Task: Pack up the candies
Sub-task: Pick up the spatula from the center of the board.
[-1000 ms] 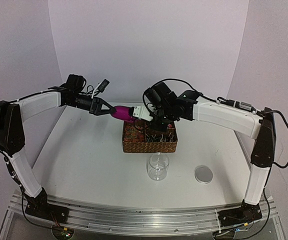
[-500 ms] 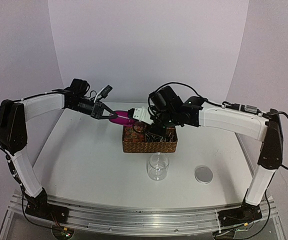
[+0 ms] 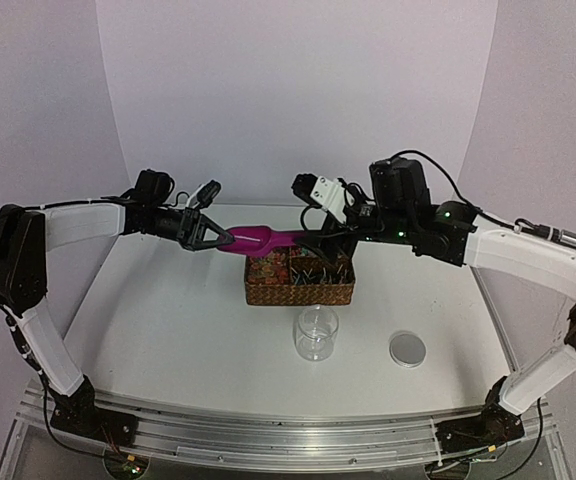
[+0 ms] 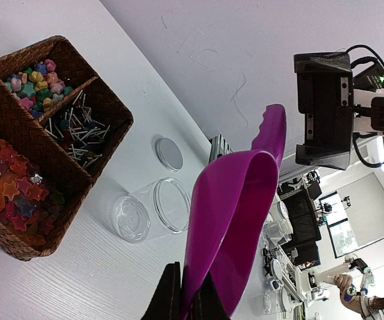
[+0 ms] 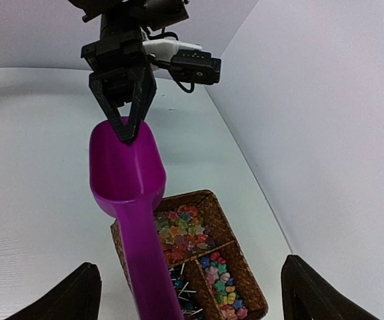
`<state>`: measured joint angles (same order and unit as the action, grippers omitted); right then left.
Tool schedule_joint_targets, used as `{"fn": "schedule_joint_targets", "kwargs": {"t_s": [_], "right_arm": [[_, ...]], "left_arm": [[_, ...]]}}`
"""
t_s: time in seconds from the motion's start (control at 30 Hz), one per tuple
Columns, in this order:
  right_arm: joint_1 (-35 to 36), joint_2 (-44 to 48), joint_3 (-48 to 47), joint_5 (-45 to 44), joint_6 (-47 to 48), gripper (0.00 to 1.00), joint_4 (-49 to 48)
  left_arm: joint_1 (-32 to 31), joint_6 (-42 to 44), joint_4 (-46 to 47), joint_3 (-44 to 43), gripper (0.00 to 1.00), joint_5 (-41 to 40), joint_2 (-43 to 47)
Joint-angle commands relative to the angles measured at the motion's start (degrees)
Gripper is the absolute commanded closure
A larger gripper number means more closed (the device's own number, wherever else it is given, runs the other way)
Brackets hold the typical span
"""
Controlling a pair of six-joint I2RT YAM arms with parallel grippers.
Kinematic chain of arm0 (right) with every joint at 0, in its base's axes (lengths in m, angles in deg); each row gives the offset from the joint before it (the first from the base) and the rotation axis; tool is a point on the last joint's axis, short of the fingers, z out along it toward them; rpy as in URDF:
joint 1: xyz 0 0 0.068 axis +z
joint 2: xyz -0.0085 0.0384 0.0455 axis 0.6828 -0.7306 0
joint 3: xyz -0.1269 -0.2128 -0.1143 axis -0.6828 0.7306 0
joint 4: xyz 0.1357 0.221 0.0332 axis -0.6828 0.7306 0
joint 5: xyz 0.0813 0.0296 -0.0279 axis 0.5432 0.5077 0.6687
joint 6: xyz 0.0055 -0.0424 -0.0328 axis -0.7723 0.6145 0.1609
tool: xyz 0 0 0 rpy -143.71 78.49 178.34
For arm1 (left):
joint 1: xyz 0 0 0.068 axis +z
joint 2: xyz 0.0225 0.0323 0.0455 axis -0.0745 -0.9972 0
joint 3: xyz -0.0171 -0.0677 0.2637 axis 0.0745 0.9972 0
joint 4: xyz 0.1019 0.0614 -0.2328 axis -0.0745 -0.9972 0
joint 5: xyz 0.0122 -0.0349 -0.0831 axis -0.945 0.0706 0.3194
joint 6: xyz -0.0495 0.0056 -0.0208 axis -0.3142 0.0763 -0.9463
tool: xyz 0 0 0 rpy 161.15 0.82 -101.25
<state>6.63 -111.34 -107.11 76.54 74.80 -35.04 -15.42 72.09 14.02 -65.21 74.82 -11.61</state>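
Note:
The magenta scoop hangs level above the left end of the wicker basket. My left gripper is shut on the rim of its bowl; in the left wrist view the jaws pinch that edge. My right gripper stands wide open, with the scoop handle running free between its fingers. The candies are small rounded sweets in a small corner compartment of the basket.
The basket also holds coloured star shapes and thin white-sticked lollipops. An empty glass jar stands in front of the basket. Its round lid lies to the right.
My left gripper has shut on the scoop's bowl. My right gripper has opened, let go of the handle and risen. The scoop now hangs from the left gripper alone.

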Motion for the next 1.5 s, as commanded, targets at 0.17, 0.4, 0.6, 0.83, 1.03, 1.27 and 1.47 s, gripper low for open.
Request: {"fn": "schedule_joint_targets", "kwargs": {"t_s": [0.17, 0.4, 0.6, 0.83, 1.03, 1.27, 1.47], "right_arm": [[-0.11, -8.16, -13.14, 9.42, -2.77, 0.15, 17.17], [-0.11, -11.62, -17.14, 7.00, -2.44, 0.36, 19.80], [-0.08, -13.05, -17.83, 4.51, -2.36, 0.49, 20.46], [-0.08, -15.68, -20.01, 1.47, -1.65, 0.60, 20.73], [-0.07, -16.65, -20.92, 1.66, -0.31, 0.76, 20.82], [-0.11, -16.93, -21.40, -1.63, 2.95, 1.00, 21.26], [-2.46, -17.77, -21.53, -12.09, 9.66, 1.00, 22.13]], "left_arm": [[-0.03, 6.80, -2.92, -4.65, 1.00, -1.05, 2.09], [-0.05, 9.93, -5.79, -5.49, 1.00, -0.67, 1.75], [-0.05, 10.54, -6.23, -6.07, 1.00, -0.51, 1.55], [-0.09, 11.48, -7.96, -7.09, 1.00, -0.22, 1.04], [-0.09, 11.48, -8.21, -7.63, 1.00, 0.04, 0.91], [0.28, 11.17, -6.97, -6.74, 0.81, -1.12, 0.27], [5.60, 9.16, -2.39, -9.32, 0.08, -6.76, -1.01]]}}
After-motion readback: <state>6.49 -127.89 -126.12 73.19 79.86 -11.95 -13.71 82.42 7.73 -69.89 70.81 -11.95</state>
